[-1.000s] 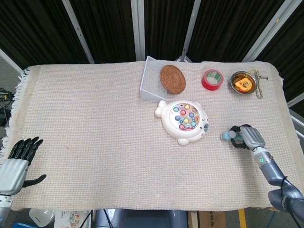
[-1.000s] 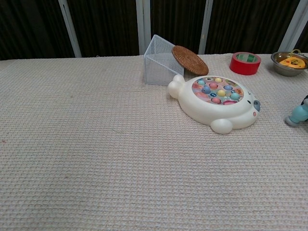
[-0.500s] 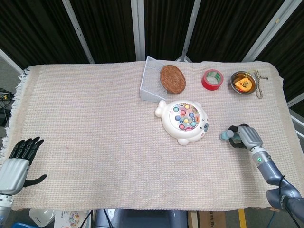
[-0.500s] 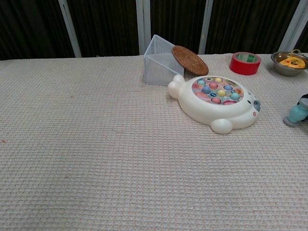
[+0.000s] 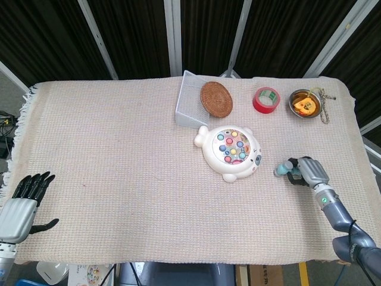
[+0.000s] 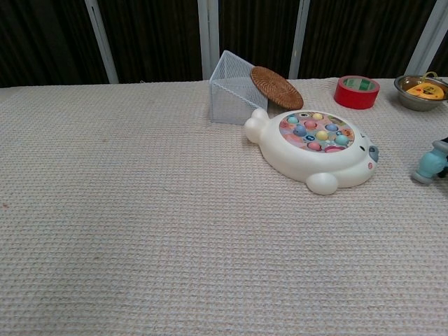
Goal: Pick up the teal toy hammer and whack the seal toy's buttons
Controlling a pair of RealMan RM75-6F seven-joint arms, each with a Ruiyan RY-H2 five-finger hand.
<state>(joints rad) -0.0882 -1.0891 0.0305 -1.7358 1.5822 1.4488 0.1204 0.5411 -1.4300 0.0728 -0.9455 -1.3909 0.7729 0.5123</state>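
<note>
The pick-up step looks in hand: the right hand (image 5: 309, 171) has its fingers wrapped around the teal toy hammer (image 5: 282, 170) just right of the seal toy (image 5: 231, 152), so lifting and swinging left comes next.

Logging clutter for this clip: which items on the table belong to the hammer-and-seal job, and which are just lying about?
Part of the job:
- teal toy hammer, gripped by the right hand
- seal toy with its coloured buttons

Lying about:
- wire basket, tipped on its side
- woven coaster leaning on it
- red tape roll
- metal bowl
- left hand, idle at the near-left edge
</note>
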